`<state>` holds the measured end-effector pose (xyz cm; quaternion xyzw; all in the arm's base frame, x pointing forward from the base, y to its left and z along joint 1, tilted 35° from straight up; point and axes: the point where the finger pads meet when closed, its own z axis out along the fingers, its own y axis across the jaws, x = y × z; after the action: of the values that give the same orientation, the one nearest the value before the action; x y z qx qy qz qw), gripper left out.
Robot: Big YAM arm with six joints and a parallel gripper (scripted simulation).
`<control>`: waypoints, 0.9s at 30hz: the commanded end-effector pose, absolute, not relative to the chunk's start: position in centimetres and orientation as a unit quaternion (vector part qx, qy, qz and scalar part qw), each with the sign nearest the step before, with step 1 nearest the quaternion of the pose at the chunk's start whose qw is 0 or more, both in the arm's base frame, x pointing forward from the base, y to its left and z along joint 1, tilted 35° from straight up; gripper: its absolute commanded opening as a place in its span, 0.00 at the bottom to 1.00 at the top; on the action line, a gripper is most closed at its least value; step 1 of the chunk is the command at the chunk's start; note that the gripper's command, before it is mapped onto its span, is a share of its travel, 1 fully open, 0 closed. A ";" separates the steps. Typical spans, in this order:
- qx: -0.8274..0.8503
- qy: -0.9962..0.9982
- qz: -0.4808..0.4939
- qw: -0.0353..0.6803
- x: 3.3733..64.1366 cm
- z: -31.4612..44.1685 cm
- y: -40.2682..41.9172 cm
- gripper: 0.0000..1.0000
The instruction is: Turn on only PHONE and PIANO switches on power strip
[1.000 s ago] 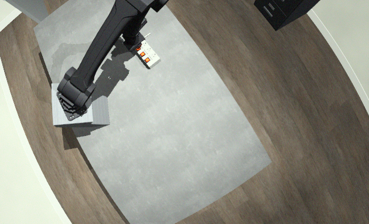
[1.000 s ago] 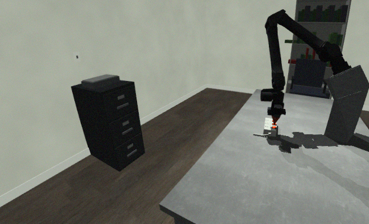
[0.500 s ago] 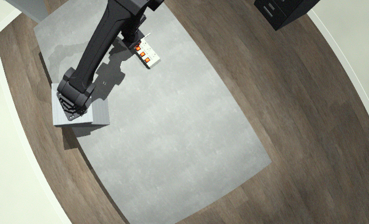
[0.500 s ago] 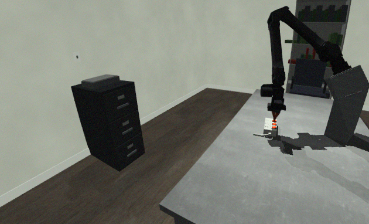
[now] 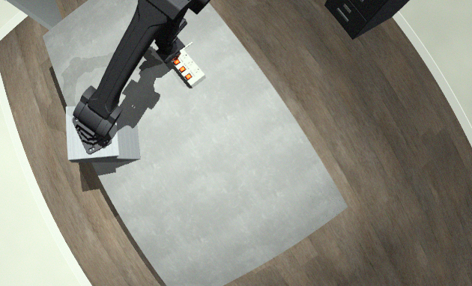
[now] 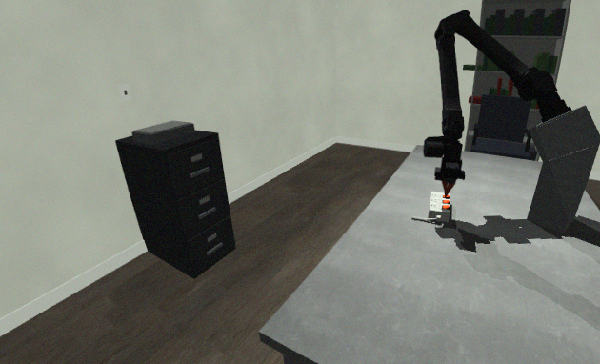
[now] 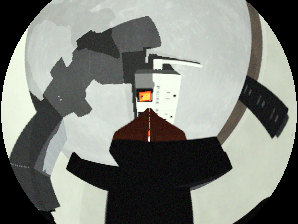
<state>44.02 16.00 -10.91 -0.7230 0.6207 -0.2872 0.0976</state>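
Observation:
A white power strip point(image 5: 187, 67) lies flat on the grey table, the right way up, with a row of orange rocker switches along one side. Three switches point(image 5: 182, 69) show lit orange in the overhead view; any others are hidden under my arm. The strip also shows in the side view point(image 6: 440, 208) and in the wrist view point(image 7: 158, 95). My gripper point(image 5: 170, 55) is shut and empty. It points straight down over the strip's cord end, its tips point(image 6: 448, 191) just above the switch row; in the wrist view the tips point(image 7: 149, 129) cover the near part of the strip. I cannot tell whether they touch a switch.
A short cord stub point(image 6: 424, 219) sticks out of the strip's end. My arm's base block point(image 5: 101, 141) stands near the table's left edge. A black filing cabinet point(image 6: 178, 195) stands on the floor beyond the table. A bookshelf point(image 6: 521, 70) stands behind.

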 end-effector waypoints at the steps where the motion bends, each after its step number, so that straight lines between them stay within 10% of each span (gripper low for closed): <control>1: -0.720 0.624 -0.287 0.101 43.9 -10.7 16.0 0.00; 27: -0.726 0.618 -0.287 0.097 42.4 -9.2 12.1 0.00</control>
<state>42.49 12.13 -9.17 -0.7211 0.6226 -0.2880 0.0976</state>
